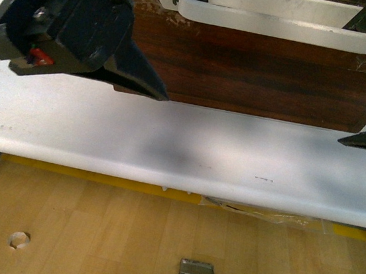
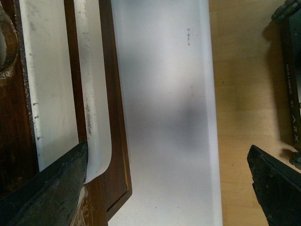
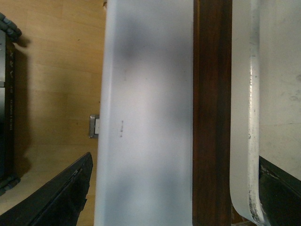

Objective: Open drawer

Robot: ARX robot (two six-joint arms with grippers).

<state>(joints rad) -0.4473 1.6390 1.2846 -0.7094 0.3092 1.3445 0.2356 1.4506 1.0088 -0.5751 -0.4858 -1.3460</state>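
Left gripper (image 2: 168,149) spread wide and gripping nothing: one finger (image 2: 51,188) noses against the end of the white bar handle (image 1: 284,22), the other (image 2: 275,188) stands far off on the side of the wooden floor (image 1: 91,233). Between the two grippers sits the drawer (image 1: 257,73), dark brown, its lower edge meeting the white ledge (image 1: 169,142), bare surface running wide in front. Right gripper (image 3: 175,157) gapes too, empty, inner finger (image 3: 282,193) tucked under the handle's other end, outer finger (image 3: 56,197) well apart, out toward the ledge's rounded lip

White tabletop (image 1: 188,151) before the drawer (image 1: 257,73) lies open; its bar handle (image 1: 283,26) juts out.
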